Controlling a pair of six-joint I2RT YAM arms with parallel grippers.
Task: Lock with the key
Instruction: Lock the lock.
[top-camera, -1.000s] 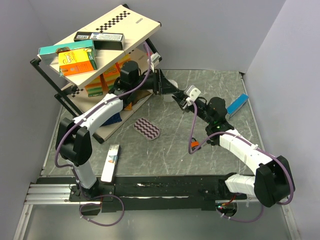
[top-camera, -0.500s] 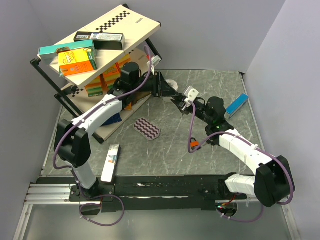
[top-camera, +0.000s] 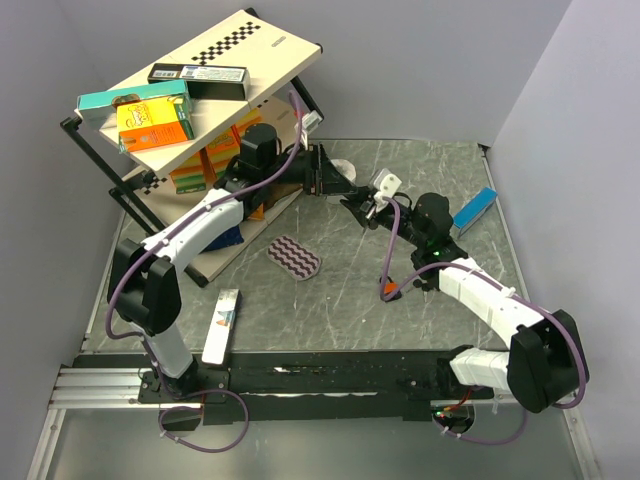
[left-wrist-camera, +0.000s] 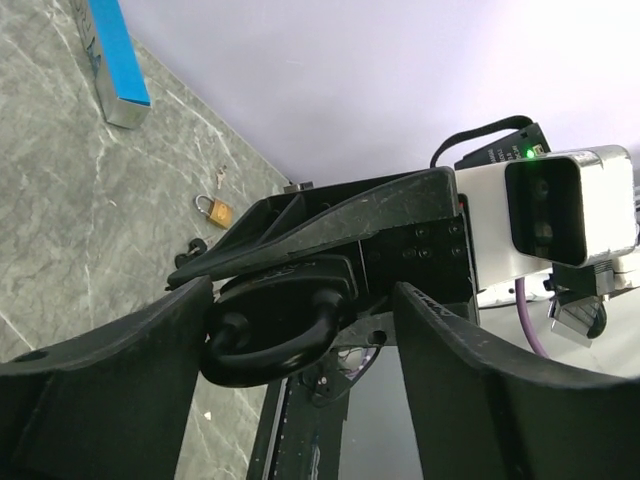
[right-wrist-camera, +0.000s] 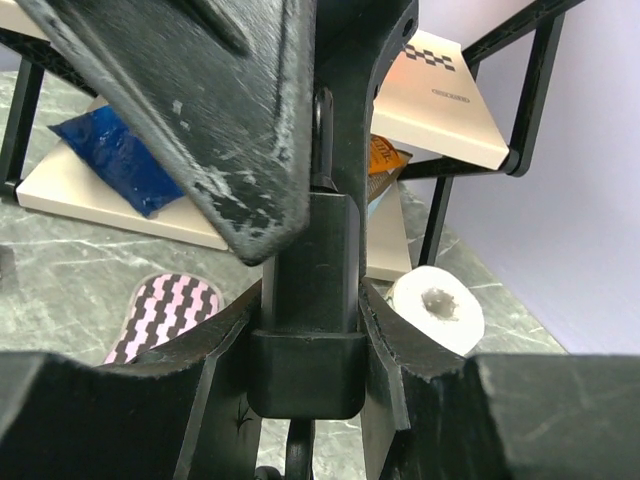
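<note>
Two padlocks are in view. The one that matters is a black padlock (left-wrist-camera: 275, 325) with a squared body and a thick black U-shaped shackle. My right claw (right-wrist-camera: 308, 345) has it clamped by the body, the fingers partly closed and pressed against its flat sides. It hangs in the air above the grey marbled desk (top-camera: 330, 300), around the middle and toward the far edge. From above, the lock is hidden where my two claws meet. The second lock is a small brass padlock (left-wrist-camera: 213, 209) lying on the desk by the right edge, not far from the one blue box (top-camera: 474, 210). I cannot make out a key.

My left claw (left-wrist-camera: 302, 285) stands wide open and holds nothing. The black lock's shackle sits between its fingers, close to one and well clear of the other.

The other things come one of each:
- a white roll (right-wrist-camera: 437, 305) near the far edge
- a pink-and-black zigzag pouch (top-camera: 296, 257) left of the middle
- a long white box (top-camera: 221, 325) toward the near left corner
- a black-framed tilted rack (top-camera: 260, 40) at the far left corner, with three boxes on its top shelf
</note>
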